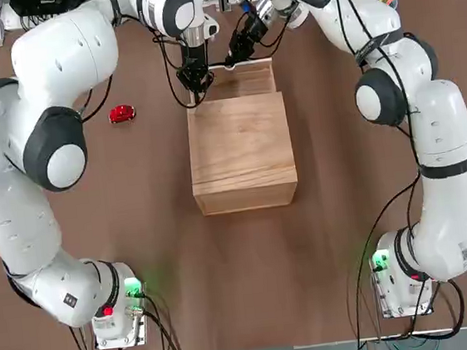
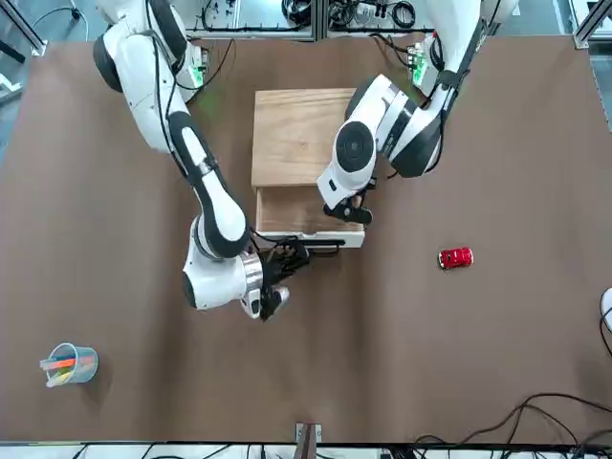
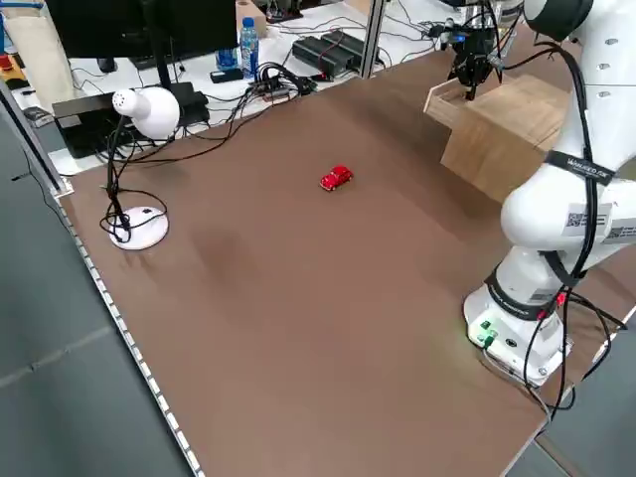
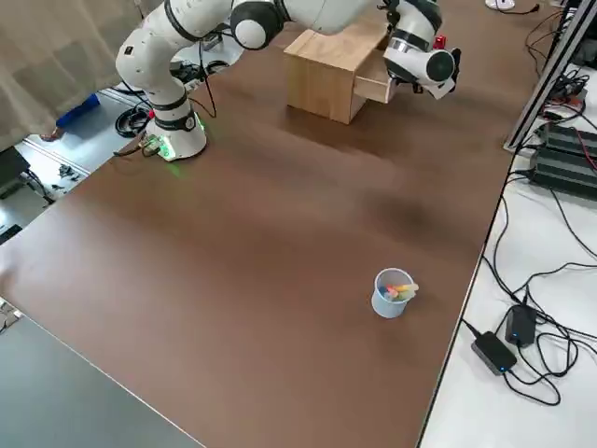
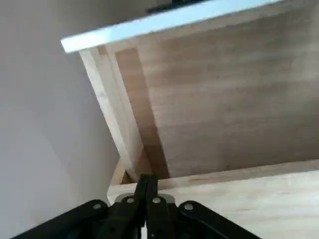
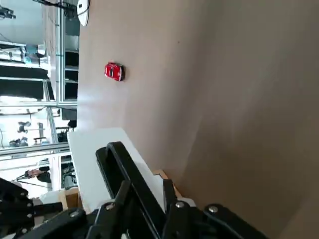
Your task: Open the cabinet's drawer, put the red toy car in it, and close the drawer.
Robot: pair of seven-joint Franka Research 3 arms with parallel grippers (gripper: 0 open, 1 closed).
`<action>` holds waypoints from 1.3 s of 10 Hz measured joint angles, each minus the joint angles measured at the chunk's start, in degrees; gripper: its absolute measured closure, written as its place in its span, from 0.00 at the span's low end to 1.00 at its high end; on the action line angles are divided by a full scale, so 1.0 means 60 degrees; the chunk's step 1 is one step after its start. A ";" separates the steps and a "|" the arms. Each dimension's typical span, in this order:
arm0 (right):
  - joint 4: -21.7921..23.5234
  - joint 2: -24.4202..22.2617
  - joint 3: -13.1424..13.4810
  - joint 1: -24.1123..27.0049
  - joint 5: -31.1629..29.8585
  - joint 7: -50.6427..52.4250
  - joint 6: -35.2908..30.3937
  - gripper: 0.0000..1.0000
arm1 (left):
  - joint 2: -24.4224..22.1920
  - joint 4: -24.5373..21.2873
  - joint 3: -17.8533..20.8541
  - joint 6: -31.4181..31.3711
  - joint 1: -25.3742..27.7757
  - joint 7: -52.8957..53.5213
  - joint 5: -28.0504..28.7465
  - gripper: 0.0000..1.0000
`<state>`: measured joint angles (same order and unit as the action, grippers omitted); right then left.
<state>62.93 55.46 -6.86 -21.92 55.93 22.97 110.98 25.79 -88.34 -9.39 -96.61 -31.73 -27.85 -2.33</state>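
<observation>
Your right gripper point(image 6: 145, 191) is at the far side of the cabinet from the arms' bases, its two fingers closed around the black bar handle point(image 6: 133, 169), as far as this crowded angle lets you judge. The drawer point(image 1: 245, 82) is partly out beneath it. Your left gripper point(image 5: 147, 181) is shut with nothing between its fingertips, at the cabinet's point(image 1: 241, 149) top front edge, beside the open drawer.

The red toy car point(image 1: 122, 113) sits on the brown tabletop point(image 1: 158, 250), well apart from your left gripper, out to its left and a little farther from the bases.

The step looks like finishing the opening. Pull straight away from the cabinet, level and slow, so the thin walls don't bind; keep the left fingertips lightly against the box as a brace, clear of the drawer's path. Stop once the gap will take the car easily; too hard a tug could drag the whole box.

Under your hands, the cabinet is a blocky, flat-topped box of pale wood with flowing grain. The drawer is a shallow wooden tray behind a smooth white front panel point(image 6: 89, 154). The handle is a squared black arch. The car is small, rounded and glossy.
</observation>
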 joint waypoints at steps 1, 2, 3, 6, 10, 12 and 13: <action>-0.0036 0.0023 -0.0001 0.0033 0.0024 0.0002 0.0012 0.73 | 0.0001 0.0000 0.0000 0.0000 0.0000 0.0000 0.0000 0.95; -0.0049 0.0034 0.0002 0.0060 0.0028 0.0001 0.0022 0.74 | 0.0001 0.0000 0.0000 -0.0002 0.0000 0.0000 0.0000 0.95; -0.0055 0.0041 0.0003 0.0083 0.0029 0.0001 0.0038 0.75 | 0.0001 0.0000 -0.0001 -0.0002 0.0000 0.0000 0.0000 0.95; -0.0099 0.0044 -0.0004 0.0089 0.0058 -0.0085 0.0135 0.62 | 0.0001 0.0000 -0.0001 -0.0003 0.0000 0.0000 0.0000 0.95; -0.0142 0.0045 -0.0008 0.0089 0.0158 -0.0159 0.0123 0.52 | 0.0002 0.0001 -0.0001 -0.0003 0.0000 0.0000 0.0000 0.95; -0.0201 0.0044 -0.0007 0.0126 0.0464 -0.0185 0.0121 0.38 | 0.0002 0.0001 -0.0001 -0.0003 0.0000 0.0000 0.0000 0.95; -0.0238 0.0044 -0.0007 0.0174 0.0528 -0.0191 0.0113 0.33 | 0.0002 0.0001 -0.0001 -0.0003 0.0000 0.0000 0.0000 0.95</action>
<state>61.50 55.72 -6.90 -20.88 59.10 21.83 111.66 25.80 -88.34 -9.40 -96.62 -31.73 -27.85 -2.33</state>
